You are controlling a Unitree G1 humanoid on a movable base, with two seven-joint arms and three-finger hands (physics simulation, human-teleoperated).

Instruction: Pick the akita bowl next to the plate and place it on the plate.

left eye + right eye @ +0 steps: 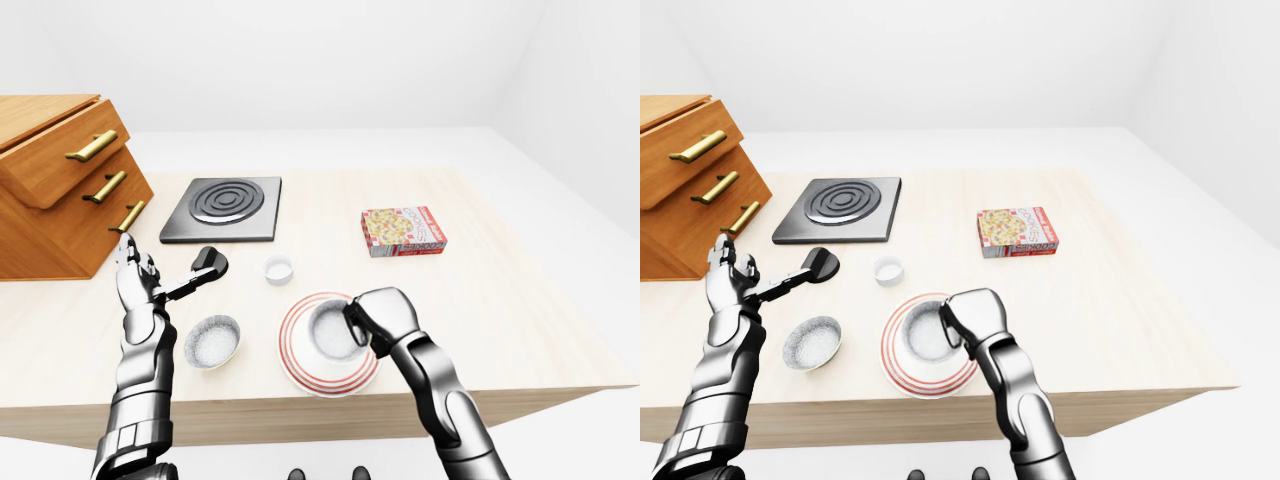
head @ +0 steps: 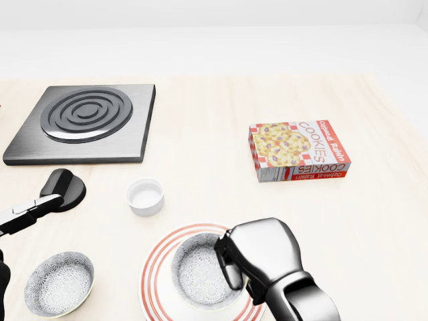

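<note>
Three dark fingers (image 2: 229, 266) of the right hand (image 2: 257, 259) curl over the right rim of a grey patterned akita bowl (image 2: 195, 270), pinching it closed; that bowl sits inside the red-ringed plate (image 2: 155, 281) near the bottom of the head view, though whether its base rests fully on the plate cannot be told. From the hand, the silver right arm runs down and off the bottom edge.

Left of the plate, apart from it, a second patterned bowl (image 2: 58, 283) lies on the pale wooden table (image 2: 374, 221). Above the plate stands a small white cup (image 2: 145, 196), and to its left a black stove knob (image 2: 64, 188) with the left hand reaching in beside it from the left edge.

In the left-eye view the left hand (image 1: 131, 275) is raised upright beside that knob, fingers extended and holding nothing. Higher on the table are a black stovetop burner plate (image 2: 85, 120) and, to the right, a cookies box (image 2: 299, 150). A wooden drawer cabinet (image 1: 55, 185) with brass handles stands at the left.
</note>
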